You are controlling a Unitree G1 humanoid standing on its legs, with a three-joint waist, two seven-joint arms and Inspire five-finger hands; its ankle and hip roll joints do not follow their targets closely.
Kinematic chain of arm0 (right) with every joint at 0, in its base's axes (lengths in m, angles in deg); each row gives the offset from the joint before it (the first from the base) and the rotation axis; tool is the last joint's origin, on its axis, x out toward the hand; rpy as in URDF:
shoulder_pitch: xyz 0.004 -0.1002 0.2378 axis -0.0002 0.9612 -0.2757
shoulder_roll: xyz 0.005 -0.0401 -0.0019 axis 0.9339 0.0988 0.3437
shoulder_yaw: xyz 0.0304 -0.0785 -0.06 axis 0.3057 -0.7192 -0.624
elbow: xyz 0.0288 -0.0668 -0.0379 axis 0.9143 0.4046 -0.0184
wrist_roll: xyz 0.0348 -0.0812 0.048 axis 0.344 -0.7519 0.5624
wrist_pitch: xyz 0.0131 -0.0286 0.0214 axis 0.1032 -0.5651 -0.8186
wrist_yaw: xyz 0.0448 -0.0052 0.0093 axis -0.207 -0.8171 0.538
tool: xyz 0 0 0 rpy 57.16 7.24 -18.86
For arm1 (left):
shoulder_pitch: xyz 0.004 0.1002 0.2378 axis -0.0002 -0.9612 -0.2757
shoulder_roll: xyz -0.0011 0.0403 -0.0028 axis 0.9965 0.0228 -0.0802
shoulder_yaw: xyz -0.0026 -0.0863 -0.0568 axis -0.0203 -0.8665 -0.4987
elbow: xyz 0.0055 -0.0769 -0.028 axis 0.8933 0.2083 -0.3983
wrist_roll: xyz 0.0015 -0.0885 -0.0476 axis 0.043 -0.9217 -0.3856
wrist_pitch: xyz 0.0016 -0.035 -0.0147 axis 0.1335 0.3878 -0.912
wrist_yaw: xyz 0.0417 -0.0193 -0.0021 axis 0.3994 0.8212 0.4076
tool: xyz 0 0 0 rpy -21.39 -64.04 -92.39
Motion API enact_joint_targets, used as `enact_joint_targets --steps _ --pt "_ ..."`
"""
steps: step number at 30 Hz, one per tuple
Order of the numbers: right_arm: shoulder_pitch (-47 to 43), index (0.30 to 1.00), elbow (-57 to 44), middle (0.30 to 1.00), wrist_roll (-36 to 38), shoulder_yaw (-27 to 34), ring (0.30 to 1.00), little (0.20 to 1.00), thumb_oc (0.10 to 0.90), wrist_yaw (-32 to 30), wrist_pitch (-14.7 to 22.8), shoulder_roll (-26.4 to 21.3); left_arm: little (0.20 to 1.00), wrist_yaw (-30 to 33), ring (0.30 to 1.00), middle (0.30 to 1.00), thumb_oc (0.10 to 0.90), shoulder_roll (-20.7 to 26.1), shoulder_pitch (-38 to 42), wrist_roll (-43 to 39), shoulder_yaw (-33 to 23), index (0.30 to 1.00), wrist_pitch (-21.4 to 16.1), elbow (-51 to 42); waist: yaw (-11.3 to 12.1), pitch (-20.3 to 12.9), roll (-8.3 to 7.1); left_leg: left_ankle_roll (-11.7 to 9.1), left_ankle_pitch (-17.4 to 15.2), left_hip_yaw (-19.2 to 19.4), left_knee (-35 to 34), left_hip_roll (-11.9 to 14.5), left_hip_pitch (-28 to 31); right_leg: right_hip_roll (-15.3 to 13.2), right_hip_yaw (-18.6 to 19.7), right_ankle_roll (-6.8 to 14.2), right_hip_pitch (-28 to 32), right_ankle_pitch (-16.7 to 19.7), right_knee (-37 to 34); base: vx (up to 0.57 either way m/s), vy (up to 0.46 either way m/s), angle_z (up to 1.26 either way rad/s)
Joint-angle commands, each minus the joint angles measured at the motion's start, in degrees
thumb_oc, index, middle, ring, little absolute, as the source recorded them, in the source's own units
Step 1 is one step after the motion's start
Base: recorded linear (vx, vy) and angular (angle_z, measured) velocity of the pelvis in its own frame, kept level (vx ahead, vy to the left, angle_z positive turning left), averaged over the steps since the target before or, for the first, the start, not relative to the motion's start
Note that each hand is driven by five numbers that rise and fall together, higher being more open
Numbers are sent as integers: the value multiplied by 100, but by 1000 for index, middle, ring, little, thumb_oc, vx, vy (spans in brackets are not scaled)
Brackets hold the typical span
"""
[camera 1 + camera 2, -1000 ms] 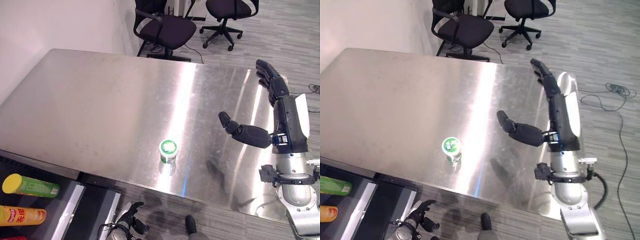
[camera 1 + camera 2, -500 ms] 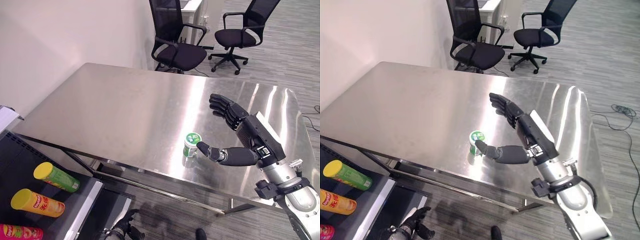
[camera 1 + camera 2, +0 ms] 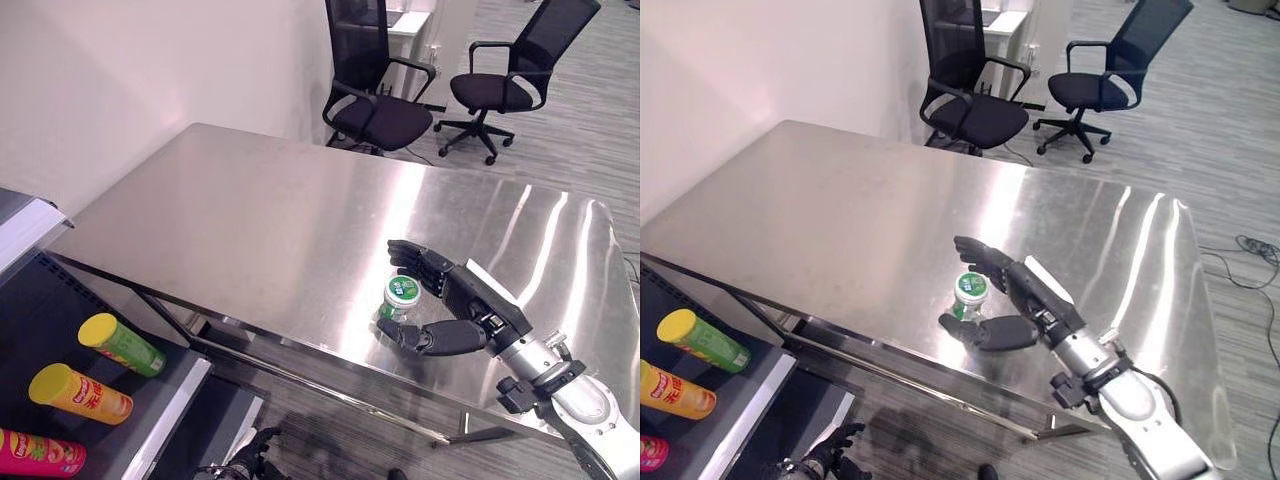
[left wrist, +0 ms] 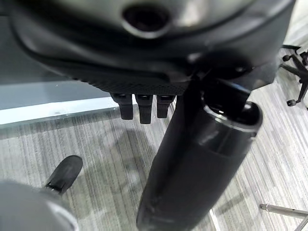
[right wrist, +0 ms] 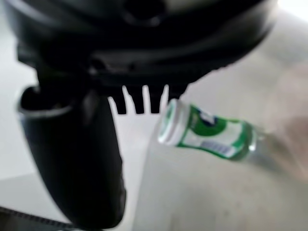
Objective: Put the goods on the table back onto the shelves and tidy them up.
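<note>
Green-capped bottle [image 3: 401, 296] — upright near the steel counter [image 3: 250, 220] front edge. Right hand [image 3: 455, 310] — spread, fingers behind it, thumb before it, not clamped. Left hand [image 4: 202, 159] — relaxed, hangs above the floor.

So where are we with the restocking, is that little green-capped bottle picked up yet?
Not yet. Three snack tubes already lie on the shelf at lower left. The green-capped bottle stands upright near the steel table's front edge. The right hand brackets it, fingers behind and thumb in front, not closed. The left hand hangs idle over the floor. Grasping, carrying and shelving remain.
</note>
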Motion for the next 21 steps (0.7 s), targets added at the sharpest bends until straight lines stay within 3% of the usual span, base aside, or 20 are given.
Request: enact_joint_targets --steps 1,9,21 --pt "-432 900 -396 900 279 324 900 900 800 -135 436 83 900 73 900 900 800 282 470 -10 -192 900 -169 81 135 -104 -515 -410 -277 -17 15 424 347 -366 104 314 164 726 -290 0 0 0" --pt "-317 900 -21 900 -146 637 900 900 800 -421 484 608 900 134 900 900 800 294 411 39 -219 900 -168 66 212 -108 -576 -377 -311 -65 15 398 361 -392 62 314 227 725 -308 8 -3 0" --pt "-356 900 201 900 -369 385 900 900 800 -401 428 739 900 142 900 900 800 285 407 54 -205 900 -163 63 289 -85 -574 -370 -320 -119 15 398 357 -404 -4 314 260 696 -309 4 -3 5"
